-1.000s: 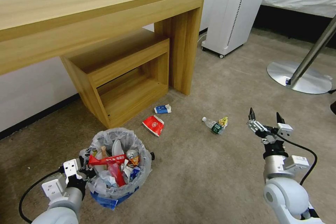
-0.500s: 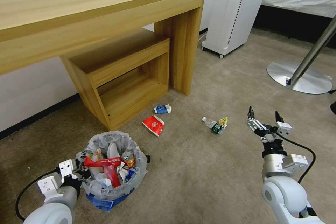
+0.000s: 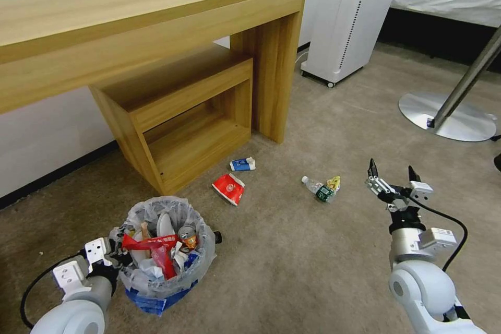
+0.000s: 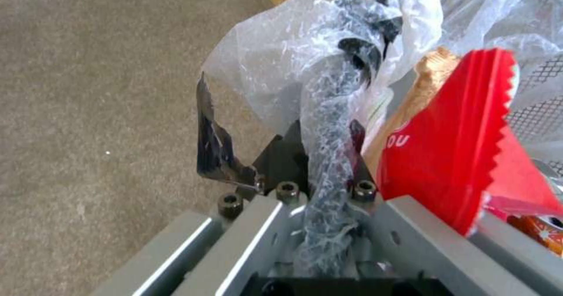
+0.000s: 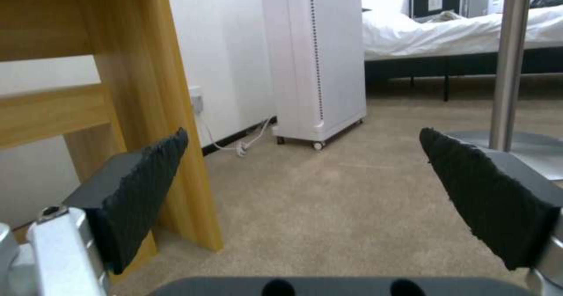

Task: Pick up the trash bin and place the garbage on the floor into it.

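The left gripper has its jaws clamped on the plastic-wrapped rim of the trash bin, down at the lower left of the head view. In the left wrist view the crinkly liner is pinched tight between the jaws, with a red wrapper poking up just beside them. The bin is crammed: a white slipper, a small can and more red packaging. Whether its blue base touches the floor I cannot tell. On the beige carpet lie a red cup and a blue-white carton, both near the foot of the wooden desk, and a clear bottle farther right. The right gripper hangs above the carpet, right of the bottle and apart from it, jaws spread wide, holding nothing.
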### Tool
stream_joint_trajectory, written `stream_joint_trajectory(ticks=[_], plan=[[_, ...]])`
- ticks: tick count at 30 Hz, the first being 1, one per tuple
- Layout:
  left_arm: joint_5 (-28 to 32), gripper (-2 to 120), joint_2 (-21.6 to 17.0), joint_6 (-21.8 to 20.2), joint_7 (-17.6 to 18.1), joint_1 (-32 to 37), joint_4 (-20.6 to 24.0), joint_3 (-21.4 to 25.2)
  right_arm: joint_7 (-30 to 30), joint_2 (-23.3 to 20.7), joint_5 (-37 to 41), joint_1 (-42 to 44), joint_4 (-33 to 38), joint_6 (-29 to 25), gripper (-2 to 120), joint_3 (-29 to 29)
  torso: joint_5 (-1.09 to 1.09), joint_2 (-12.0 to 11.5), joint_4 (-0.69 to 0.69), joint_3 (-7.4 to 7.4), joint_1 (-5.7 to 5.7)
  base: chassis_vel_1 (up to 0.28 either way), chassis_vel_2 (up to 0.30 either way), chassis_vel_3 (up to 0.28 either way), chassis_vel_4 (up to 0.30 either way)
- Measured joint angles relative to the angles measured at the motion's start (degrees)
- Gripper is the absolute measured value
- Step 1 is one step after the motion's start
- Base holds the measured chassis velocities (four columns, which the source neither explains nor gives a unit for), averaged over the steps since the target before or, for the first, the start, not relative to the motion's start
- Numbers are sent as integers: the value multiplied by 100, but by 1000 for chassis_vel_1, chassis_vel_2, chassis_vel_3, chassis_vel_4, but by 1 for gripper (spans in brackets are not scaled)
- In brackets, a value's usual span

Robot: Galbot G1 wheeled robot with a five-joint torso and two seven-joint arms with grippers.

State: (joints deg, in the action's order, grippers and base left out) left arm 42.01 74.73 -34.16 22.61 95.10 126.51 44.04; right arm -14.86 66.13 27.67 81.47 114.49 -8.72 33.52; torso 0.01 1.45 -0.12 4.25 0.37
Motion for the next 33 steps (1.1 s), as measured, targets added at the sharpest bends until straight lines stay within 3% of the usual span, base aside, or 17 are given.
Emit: stream_joint_trajectory(ticks=[33], plan=[[-31, 0, -2, 5, -3, -5, 15, -37, 20, -58, -15, -55, -42, -13, 100, -36, 0, 0, 0, 0, 0, -67, 66, 65, -66]])
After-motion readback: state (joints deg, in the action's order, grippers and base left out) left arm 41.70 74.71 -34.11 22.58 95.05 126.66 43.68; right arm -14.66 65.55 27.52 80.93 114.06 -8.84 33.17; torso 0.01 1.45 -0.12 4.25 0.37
